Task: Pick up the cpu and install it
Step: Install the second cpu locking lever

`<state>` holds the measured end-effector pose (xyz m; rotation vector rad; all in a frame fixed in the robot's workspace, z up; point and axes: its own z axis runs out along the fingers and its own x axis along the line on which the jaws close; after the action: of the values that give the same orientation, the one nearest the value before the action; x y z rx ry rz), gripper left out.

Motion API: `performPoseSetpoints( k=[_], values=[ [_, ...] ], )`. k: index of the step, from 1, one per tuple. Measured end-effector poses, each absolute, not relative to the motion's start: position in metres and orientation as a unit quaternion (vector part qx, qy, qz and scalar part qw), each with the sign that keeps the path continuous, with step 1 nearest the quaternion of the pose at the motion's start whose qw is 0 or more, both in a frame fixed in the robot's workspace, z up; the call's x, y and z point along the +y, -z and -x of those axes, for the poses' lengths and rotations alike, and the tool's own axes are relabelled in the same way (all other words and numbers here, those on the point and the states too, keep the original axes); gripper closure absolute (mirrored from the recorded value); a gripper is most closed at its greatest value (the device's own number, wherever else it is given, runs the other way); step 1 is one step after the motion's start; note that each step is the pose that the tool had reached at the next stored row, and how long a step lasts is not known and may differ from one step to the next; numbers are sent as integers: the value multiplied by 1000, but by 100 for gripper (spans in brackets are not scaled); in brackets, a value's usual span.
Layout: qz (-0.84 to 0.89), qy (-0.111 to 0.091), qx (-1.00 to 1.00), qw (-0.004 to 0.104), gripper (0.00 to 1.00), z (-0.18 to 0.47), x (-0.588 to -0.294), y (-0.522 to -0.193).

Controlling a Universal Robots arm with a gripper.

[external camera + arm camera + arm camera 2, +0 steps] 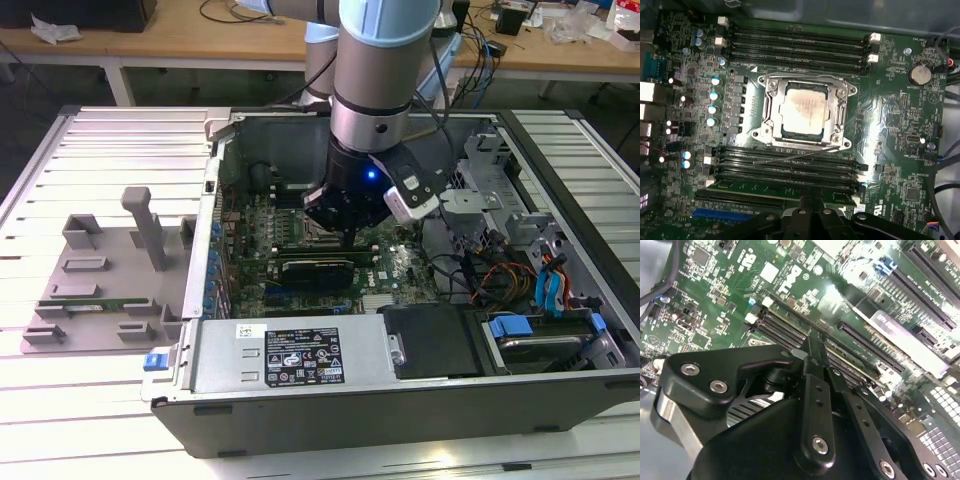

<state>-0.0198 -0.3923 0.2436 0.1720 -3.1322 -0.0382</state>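
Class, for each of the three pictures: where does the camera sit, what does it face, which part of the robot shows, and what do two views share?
Exterior view: off the arm, above the open computer case; shows the arm and gripper.
First wrist view: on the arm, facing the motherboard and the cpu seated in its socket.
Second wrist view: on the arm, looking past the gripper's body at memory slots.
Both wrist views share the motherboard.

slatted metal desk, open computer case lying on it, grey plastic tray beside the case
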Motion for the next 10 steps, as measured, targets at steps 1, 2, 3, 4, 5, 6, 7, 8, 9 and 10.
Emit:
performPoseSetpoints(
  k=[1, 2, 3, 4, 5, 6, 7, 8, 9, 10],
  values=[
    [-55, 25, -998, 2, 89, 20, -393, -244],
    [-55, 36, -998, 1, 89, 20, -393, -244],
    [-55, 53, -997, 0, 89, 20, -393, -244],
    [-55, 69, -996, -1, 89, 21, -393, -243],
    [-54, 72, -996, -1, 89, 21, -393, -243],
    [-54, 72, -996, -1, 89, 22, -393, -242],
    [-54, 72, -996, -1, 89, 26, -392, -240],
    [-55, 72, -996, -1, 89, 28, -392, -239],
    [-54, 72, -996, -1, 89, 30, -391, -238],
    [-54, 72, -996, -1, 89, 34, -388, -237]
  ],
)
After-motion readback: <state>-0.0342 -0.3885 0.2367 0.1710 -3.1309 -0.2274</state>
